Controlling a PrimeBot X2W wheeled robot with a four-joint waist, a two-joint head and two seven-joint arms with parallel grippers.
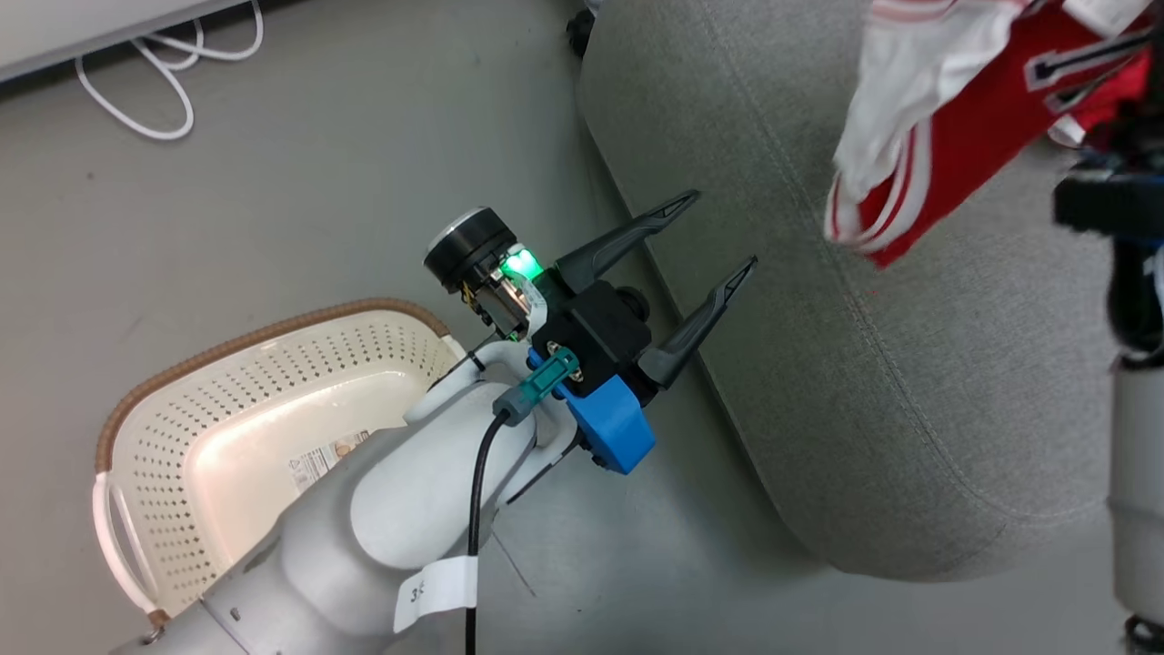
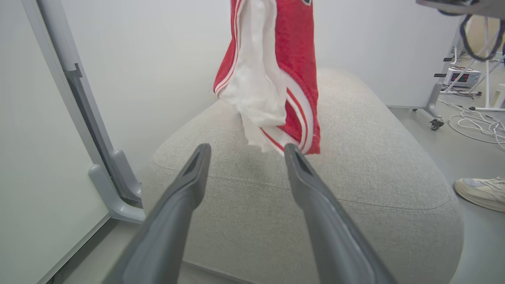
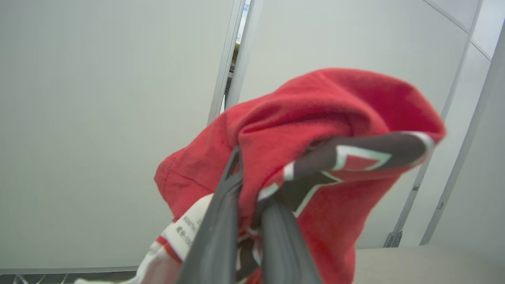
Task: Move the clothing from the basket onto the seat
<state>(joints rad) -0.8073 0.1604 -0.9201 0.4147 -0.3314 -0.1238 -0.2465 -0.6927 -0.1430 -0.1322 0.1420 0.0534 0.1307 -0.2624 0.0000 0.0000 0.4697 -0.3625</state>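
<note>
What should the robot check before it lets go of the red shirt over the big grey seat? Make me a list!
1. Grip: right gripper shut on the red jersey: ok.
2. Place: jersey hangs above the seat, not the floor: ok.
3. Contact: jersey's bottom edge touching the seat: cannot tell.
4. Other hand: left gripper open, empty, apart from the jersey: ok.
5. Leftovers: basket emptied: cannot tell, the left arm hides part of it.
</note>
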